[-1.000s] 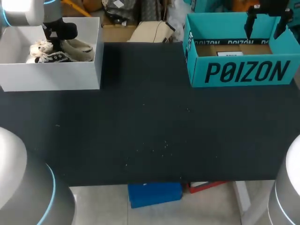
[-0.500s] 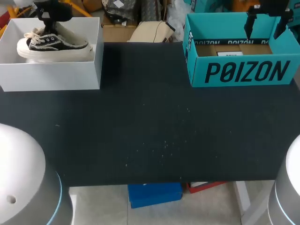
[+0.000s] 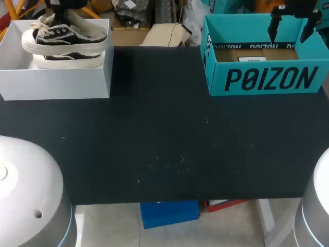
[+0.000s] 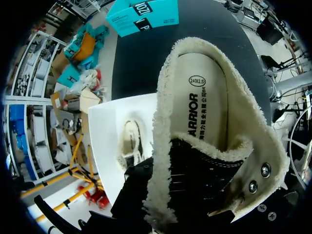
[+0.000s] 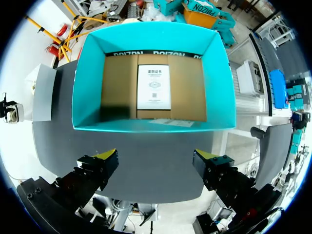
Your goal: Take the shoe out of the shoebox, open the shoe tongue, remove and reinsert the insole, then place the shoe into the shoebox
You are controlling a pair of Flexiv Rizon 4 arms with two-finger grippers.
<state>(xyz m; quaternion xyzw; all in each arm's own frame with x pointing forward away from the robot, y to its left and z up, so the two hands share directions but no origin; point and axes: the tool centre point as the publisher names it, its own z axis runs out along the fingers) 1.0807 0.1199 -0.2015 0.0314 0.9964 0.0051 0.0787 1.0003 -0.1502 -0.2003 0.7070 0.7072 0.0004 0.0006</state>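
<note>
Left tool (image 3: pixel 63 5) gripping fleece-lined black shoe (image 3: pixel 64 40) held over white shoebox (image 3: pixel 56 82) far left, second shoe (image 4: pixel 130 141) inside, right tool (image 5: pixel 157 157) wide open, empty, over teal box (image 3: pixel 267 80) far right

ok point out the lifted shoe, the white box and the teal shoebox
lifted shoe (image 3: pixel 64 39), head view, black canvas side
white box (image 3: pixel 56 82), head view, front wall
teal shoebox (image 3: pixel 267 80), head view, front wall
</note>
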